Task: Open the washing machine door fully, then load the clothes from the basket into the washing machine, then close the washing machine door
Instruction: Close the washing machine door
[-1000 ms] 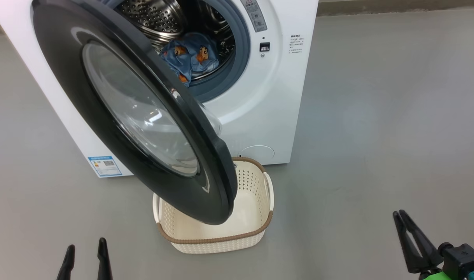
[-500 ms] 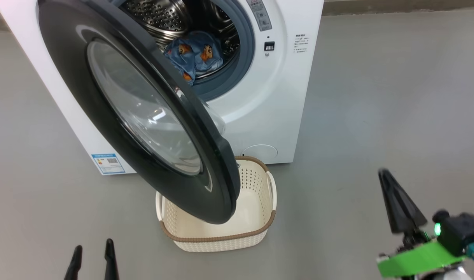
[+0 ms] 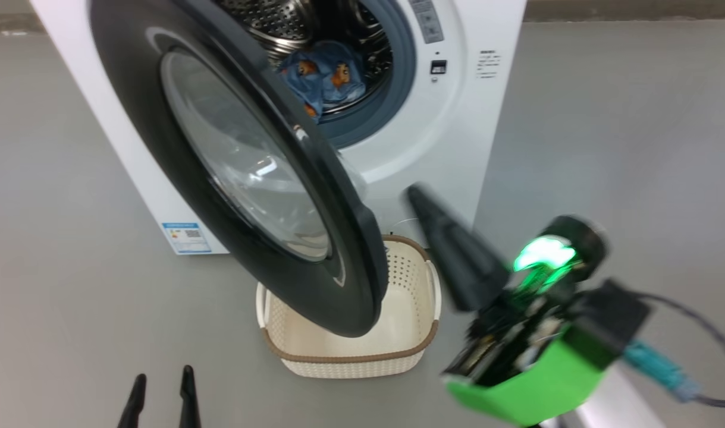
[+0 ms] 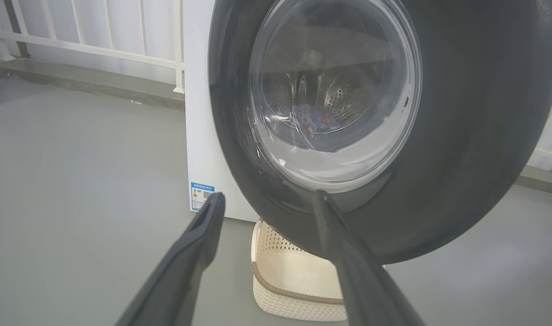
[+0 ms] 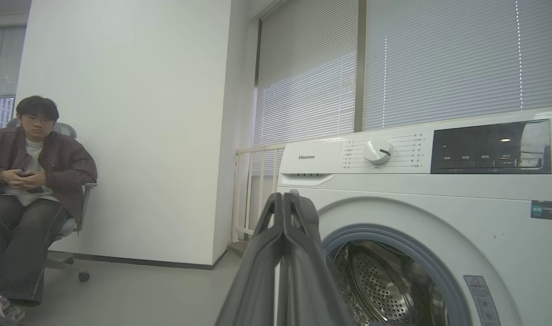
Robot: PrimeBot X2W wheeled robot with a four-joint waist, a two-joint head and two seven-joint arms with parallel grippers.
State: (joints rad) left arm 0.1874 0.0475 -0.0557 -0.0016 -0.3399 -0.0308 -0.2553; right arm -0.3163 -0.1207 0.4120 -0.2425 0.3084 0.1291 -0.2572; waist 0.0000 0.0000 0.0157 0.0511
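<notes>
Loading appears done. The door [image 3: 237, 178] stands open, hanging over the empty basket [image 3: 350, 356] on the floor [image 3: 606, 119] at the foot of the washing machine [image 3: 487, 148]. The clothes [image 3: 326, 77] lie at the drum's [image 3: 267, 18] front lip. The right gripper [image 3: 421, 202], fingers pressed together and holding nothing, is raised beside the door's free edge, probably to push it shut. The left gripper [image 3: 163, 380], fingers parted and empty, hovers low, facing the door's outer side.

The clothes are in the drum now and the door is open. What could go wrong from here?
The clothes lie at the drum's front, one fold reaching the gasket; the washing machine door could pinch it when closed.
The right gripper is shut and blurred near the door's glossy edge; a push there may slip off.
</notes>
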